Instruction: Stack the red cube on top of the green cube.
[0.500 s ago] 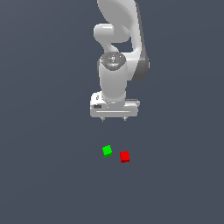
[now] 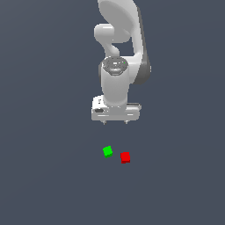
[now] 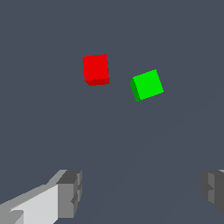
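Hovering gripper [image 2: 115, 121] short of red cube [image 2: 125, 157], jaws spread empty for grasp; lying just beside green cube [image 2: 107, 151], apart.

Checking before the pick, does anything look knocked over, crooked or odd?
Nothing stands out. The red cube and green cube sit flat and apart on the surface, turned at slightly different angles; the gripper hangs open short of them.

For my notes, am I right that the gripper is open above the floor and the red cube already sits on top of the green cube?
Not quite: the red cube is not stacked. It rests on the floor beside the green cube, apart from it, as the exterior view shows. The gripper is indeed open above the floor.
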`<state>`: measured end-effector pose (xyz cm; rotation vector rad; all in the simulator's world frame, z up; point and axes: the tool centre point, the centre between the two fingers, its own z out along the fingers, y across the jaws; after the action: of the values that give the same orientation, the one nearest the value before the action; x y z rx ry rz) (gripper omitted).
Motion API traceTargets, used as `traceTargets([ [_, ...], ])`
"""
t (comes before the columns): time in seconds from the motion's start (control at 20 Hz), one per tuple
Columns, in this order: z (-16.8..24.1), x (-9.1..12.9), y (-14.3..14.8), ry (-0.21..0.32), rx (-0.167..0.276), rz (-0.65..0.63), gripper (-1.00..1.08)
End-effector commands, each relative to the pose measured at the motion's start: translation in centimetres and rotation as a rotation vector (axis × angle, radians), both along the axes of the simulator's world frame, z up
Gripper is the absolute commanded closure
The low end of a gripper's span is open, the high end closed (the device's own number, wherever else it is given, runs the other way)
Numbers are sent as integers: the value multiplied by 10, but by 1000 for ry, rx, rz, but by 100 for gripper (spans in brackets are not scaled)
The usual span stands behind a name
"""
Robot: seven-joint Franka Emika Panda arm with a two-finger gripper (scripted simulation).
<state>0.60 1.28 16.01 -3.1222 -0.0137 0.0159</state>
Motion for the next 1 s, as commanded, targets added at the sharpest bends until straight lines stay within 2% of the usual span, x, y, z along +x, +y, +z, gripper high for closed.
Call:
traceTargets([
  [0.0, -6, 7, 3, 0, -1, 6, -92],
  [0.95, -73, 94, 40, -9, -15, 76, -92],
])
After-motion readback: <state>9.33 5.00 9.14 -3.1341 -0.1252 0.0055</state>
